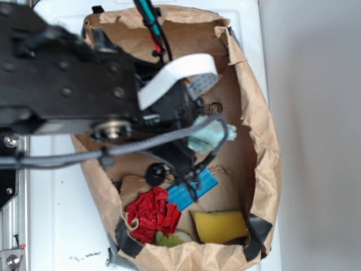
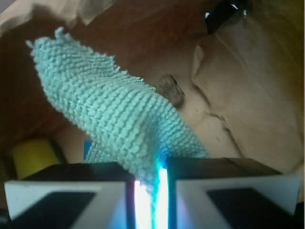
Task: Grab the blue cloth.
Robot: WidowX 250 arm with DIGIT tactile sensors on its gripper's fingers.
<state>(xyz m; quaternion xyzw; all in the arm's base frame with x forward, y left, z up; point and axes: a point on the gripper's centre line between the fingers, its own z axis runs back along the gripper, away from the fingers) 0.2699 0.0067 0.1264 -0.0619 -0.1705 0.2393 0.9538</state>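
The hand [image 2: 148, 191] is clenched on the blue cloth [image 2: 114, 114]: in the wrist view its two pads [image 2: 71, 188] stand almost together, with a pinched fold of the pale teal knit caught in the narrow gap between them. From that pinch the cloth spreads up and to the left, hanging free, its ragged corner tilted toward the upper left. In the exterior view the cloth [image 1: 210, 134] shows as a crumpled pale patch just beyond the black arm [image 1: 67, 79], inside the brown paper bag [image 1: 256, 113] that lies opened on the white worktop [image 1: 56, 226]. Whether the cloth touches the bag's floor there cannot be told, as the arm and its grey cable cross in front of it. Lower in the bag lie a bright blue ridged block [image 1: 194, 189], a red ruffled fabric piece [image 1: 152, 213] and a yellow sponge [image 1: 219, 226], all apart from the cloth. The sponge [image 2: 31, 157] also shows at the left of the wrist view.
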